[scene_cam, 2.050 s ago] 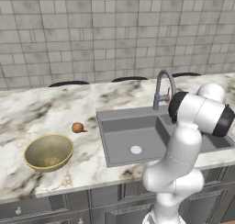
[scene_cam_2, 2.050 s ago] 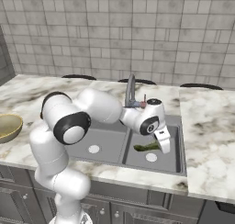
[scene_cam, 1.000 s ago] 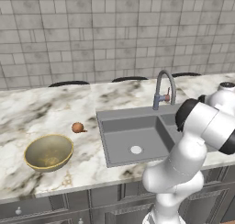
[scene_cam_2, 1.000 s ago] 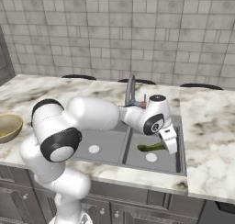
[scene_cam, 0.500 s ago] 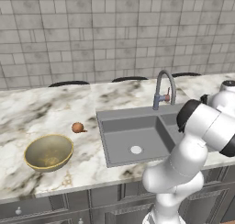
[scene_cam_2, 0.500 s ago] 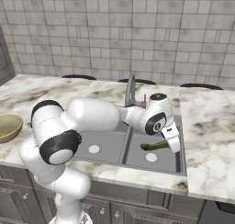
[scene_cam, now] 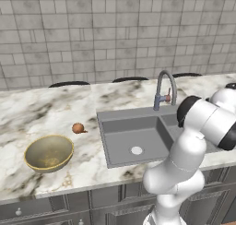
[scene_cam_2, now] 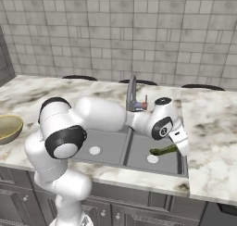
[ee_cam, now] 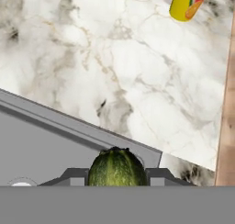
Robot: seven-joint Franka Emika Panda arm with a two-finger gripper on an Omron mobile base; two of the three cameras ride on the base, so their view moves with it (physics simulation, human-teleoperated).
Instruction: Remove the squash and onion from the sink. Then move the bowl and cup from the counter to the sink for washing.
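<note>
One squash [scene_cam_2: 164, 150], and the gripper [ee_cam: 116, 175] has it pinched between its two fingertips [ee_cam: 75, 174], held at the lower right of the right base view, above the right basin of the sink [scene_cam_2: 112, 162]. In the hand view the squash's dark green end pokes over the sink's rim, bottom centre. One onion [scene_cam: 78, 127] sits on the marble counter [scene_cam: 41, 113], left of centre, just above one bowl [scene_cam: 48, 152]. One yellow cup [ee_cam: 187, 2] stands at the upper right, with broad bare marble between it and the rim.
</note>
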